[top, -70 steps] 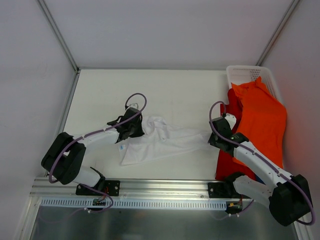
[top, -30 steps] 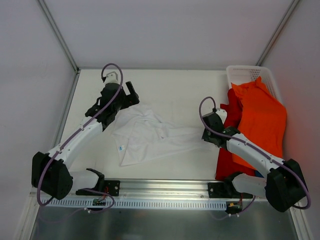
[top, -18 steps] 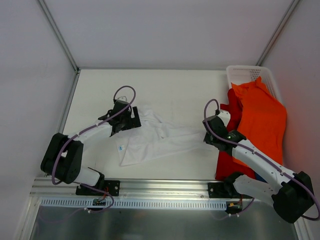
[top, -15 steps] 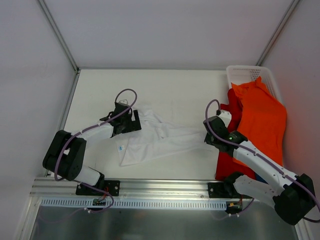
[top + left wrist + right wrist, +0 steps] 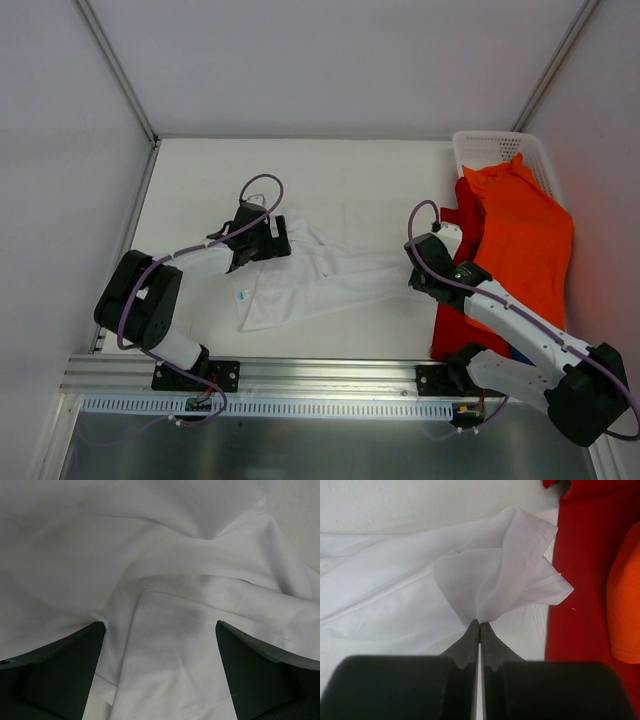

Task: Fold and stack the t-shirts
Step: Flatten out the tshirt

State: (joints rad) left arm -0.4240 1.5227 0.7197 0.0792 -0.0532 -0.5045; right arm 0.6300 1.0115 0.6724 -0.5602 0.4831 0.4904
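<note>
White matte table (image 5: 350, 180) boxed in by pale walls, with a crumpled white t-shirt (image 5: 310, 280) lying mid-table between the two arms.
The thin cloth is creased and bunched. The left gripper (image 5: 160, 627) stands spread wide over its folds, clasping nothing, while the right gripper (image 5: 479, 626) is pinched tight on a hemmed corner of it. At the far right, the orange t-shirt (image 5: 525, 235) spills from a white mesh basket (image 5: 495, 148) over the red t-shirt (image 5: 455, 325) on the table.
</note>
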